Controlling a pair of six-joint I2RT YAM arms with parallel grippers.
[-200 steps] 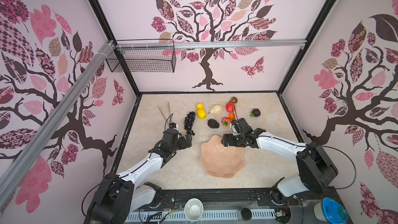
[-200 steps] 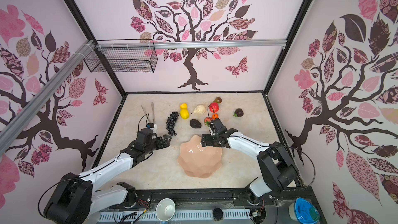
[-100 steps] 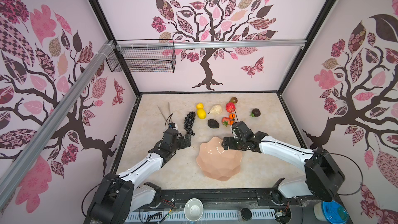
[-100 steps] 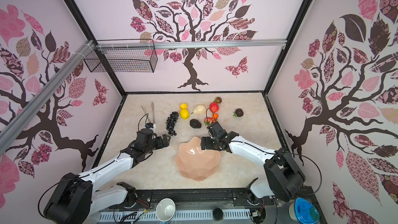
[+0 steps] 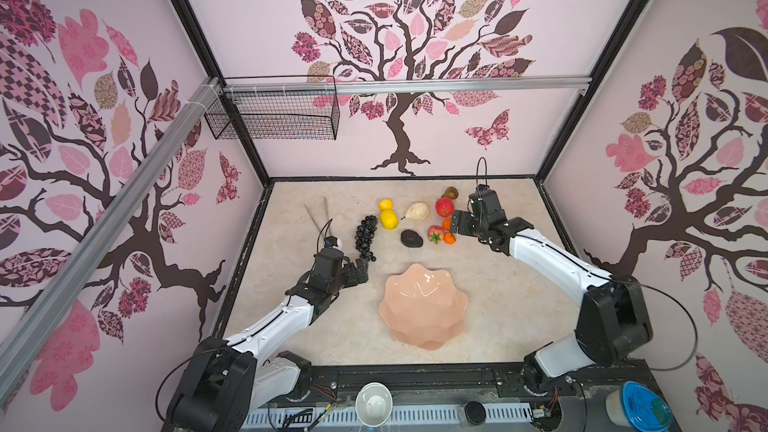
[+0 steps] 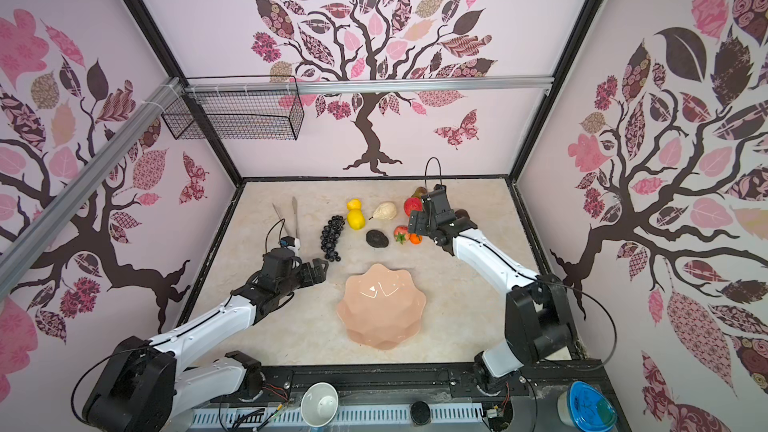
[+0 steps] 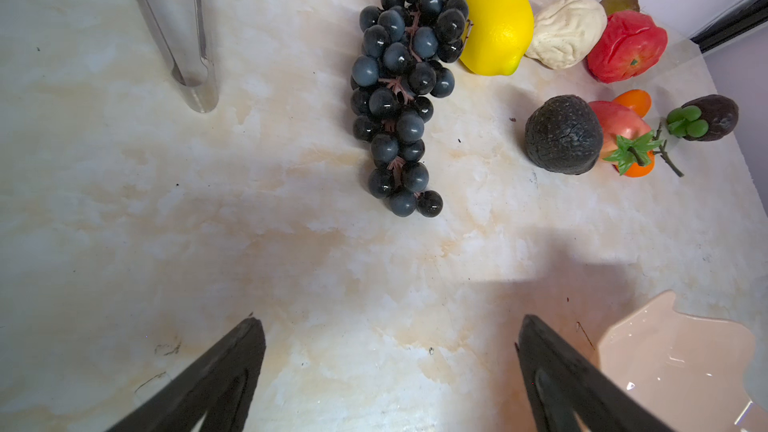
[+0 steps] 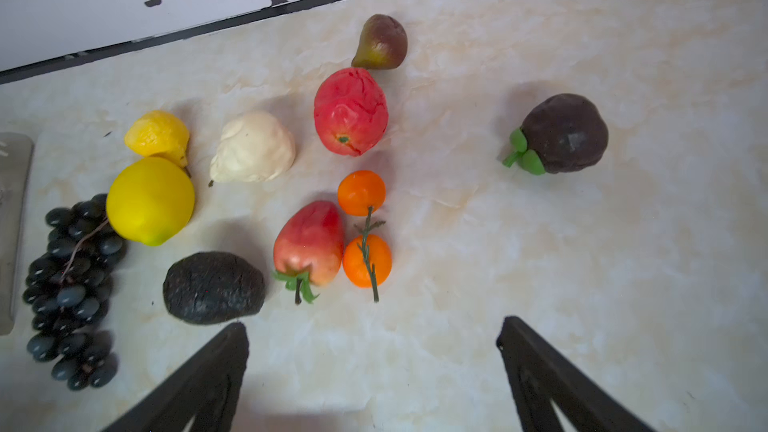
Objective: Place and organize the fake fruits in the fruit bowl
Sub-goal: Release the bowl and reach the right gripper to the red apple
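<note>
I find my left gripper [image 7: 388, 322] with fingers spread wide, holding nothing. The black grape bunch [image 7: 401, 89] lies ahead of its tips, apart from them; the fruit bowl [image 7: 673, 359] sits just outside one finger. My right gripper [image 8: 374, 322] is likewise spread wide and holds nothing. The avocado [image 8: 213, 286] lies just ahead of one tip, the oranges [image 8: 361, 193] ahead between the fingers, the red apple [image 8: 351, 112] beyond them, and the mangosteen [image 8: 563, 132] well ahead of the other finger. Every fruit seen rests on the table [image 8: 540, 243], outside the bowl.
</note>
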